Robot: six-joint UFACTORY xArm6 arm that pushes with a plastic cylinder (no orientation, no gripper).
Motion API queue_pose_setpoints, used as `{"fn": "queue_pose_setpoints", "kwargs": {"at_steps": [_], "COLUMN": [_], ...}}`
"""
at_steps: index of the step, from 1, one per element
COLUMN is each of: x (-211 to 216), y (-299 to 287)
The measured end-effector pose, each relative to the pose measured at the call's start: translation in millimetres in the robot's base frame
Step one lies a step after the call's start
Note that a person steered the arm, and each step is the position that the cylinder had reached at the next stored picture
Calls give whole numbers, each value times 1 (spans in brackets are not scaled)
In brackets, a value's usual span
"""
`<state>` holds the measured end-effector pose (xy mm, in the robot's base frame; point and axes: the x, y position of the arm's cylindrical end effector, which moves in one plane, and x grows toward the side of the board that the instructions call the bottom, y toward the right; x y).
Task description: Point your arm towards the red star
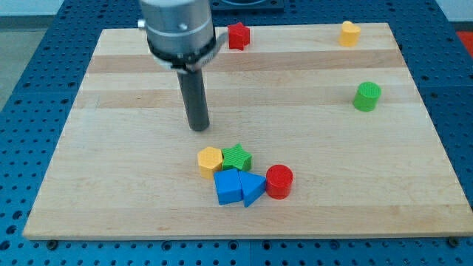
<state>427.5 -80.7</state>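
The red star (238, 35) lies near the top edge of the wooden board, just right of the arm's grey body. My tip (199, 128) is the lower end of the dark rod, standing near the board's middle, well below and a little left of the red star. It touches no block. Below the tip sits a cluster: a yellow hexagon (210, 160), a green star (237, 157), a blue cube (228, 187), a blue triangle (253, 189) and a red cylinder (279, 181).
A yellow block (349, 33) sits at the top right. A green cylinder (366, 97) stands at the right. The wooden board (111, 148) rests on a blue perforated table.
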Motion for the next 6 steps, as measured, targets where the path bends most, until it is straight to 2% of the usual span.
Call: {"fn": "queue_pose_setpoints", "kwargs": {"at_steps": [2, 4, 6], "x": [-102, -181, -236], "y": [-7, -8, -8]}}
